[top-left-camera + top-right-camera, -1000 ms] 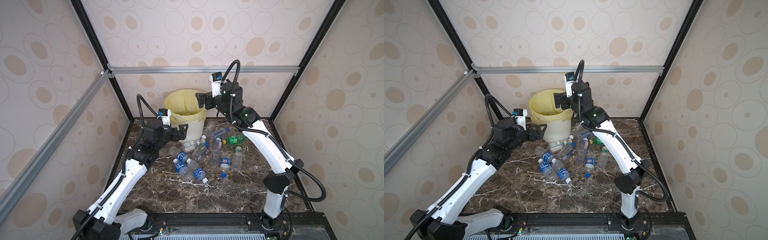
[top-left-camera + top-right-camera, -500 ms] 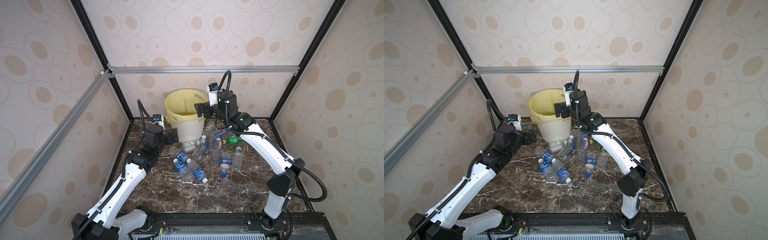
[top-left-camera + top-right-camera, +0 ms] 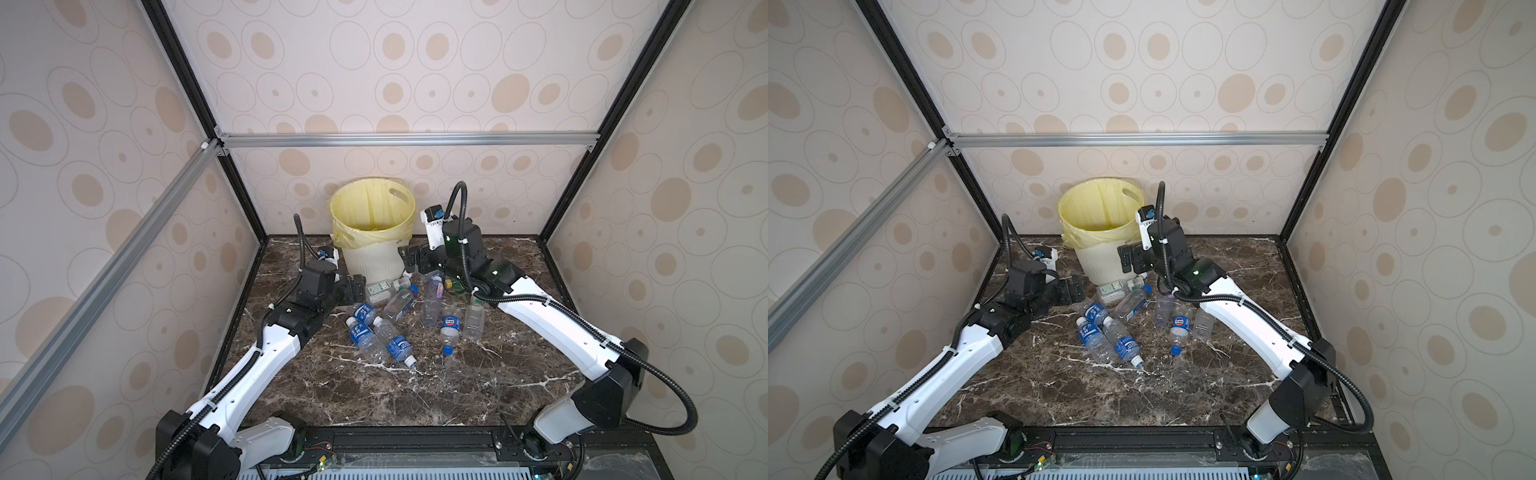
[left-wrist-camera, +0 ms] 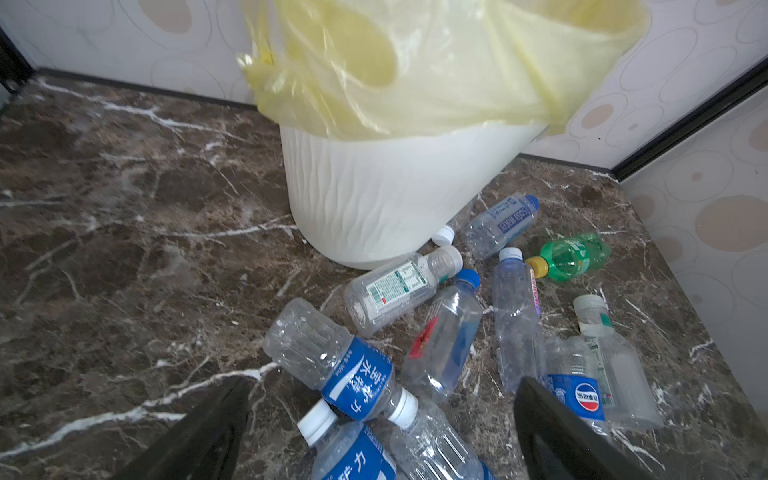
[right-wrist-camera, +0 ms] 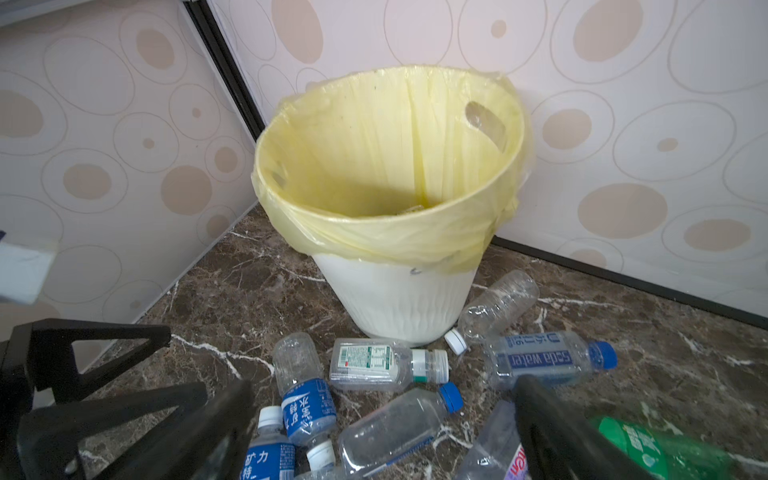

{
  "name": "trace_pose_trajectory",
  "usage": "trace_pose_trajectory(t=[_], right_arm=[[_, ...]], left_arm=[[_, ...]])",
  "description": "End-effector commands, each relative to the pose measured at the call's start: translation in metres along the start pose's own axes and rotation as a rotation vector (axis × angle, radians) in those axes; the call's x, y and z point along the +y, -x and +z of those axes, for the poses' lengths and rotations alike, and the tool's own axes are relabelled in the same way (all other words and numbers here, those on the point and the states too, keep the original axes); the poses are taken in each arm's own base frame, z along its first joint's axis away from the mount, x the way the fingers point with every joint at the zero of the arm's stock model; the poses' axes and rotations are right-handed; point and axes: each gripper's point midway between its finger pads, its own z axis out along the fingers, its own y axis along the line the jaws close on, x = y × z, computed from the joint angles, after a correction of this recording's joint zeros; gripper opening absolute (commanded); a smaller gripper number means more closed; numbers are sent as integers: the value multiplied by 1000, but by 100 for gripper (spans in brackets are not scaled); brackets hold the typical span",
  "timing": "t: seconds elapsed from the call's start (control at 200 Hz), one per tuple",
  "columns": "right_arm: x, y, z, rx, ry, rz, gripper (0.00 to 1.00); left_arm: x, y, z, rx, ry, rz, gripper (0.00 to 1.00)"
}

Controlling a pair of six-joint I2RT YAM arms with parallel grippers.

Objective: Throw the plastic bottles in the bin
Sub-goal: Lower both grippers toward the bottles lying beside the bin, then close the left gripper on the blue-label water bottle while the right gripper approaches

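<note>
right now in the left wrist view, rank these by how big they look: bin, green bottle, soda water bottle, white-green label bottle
1. bin
2. white-green label bottle
3. soda water bottle and green bottle: they look alike, so tied

White-shelled arms (image 3: 270, 353), black joints (image 3: 606, 399), ribbed black cable hoses (image 3: 459, 183), white wrist cameras (image 3: 432, 224), black triangular-framed jaws

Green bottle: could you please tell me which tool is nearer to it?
Right. The right tool hovers close beside the green bottle; the left tool is farther off, beyond several other bottles.
</note>
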Motion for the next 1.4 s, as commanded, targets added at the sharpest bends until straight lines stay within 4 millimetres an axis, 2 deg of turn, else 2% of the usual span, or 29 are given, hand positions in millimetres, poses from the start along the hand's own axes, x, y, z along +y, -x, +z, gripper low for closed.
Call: trace_pose_trajectory(t=[0.0,0.26,0.44,0.545,0.67,0.8,0.925,1.1,1.205,1.395], right_arm=[[1,-32,-4,38,-7,28,100],[10,-117,-8,165,-2,26,100],[25,-159,-8,230,8,13,100],[31,-174,-9,255,14,20,100],[35,-180,-12,258,12,24,100],[38,-181,-16,256,14,24,100],[39,-177,-22,252,11,9,100],[38,-163,-35,233,13,3,100],[35,-157,-42,224,2,8,100],[29,-160,-51,215,-18,22,100]], left_arm=[[-11,-18,0,42,-92,-109,99],[-11,-62,2,123,-166,-237,99],[3,-97,8,201,-128,-305,99],[8,-120,15,270,-116,-338,99],[14,-140,22,331,-83,-367,99],[16,-146,28,333,-85,-375,99],[25,-156,38,350,-42,-370,99],[26,-170,53,392,-43,-373,98],[28,-173,59,388,-42,-386,95],[40,-170,61,348,-3,-402,90]])
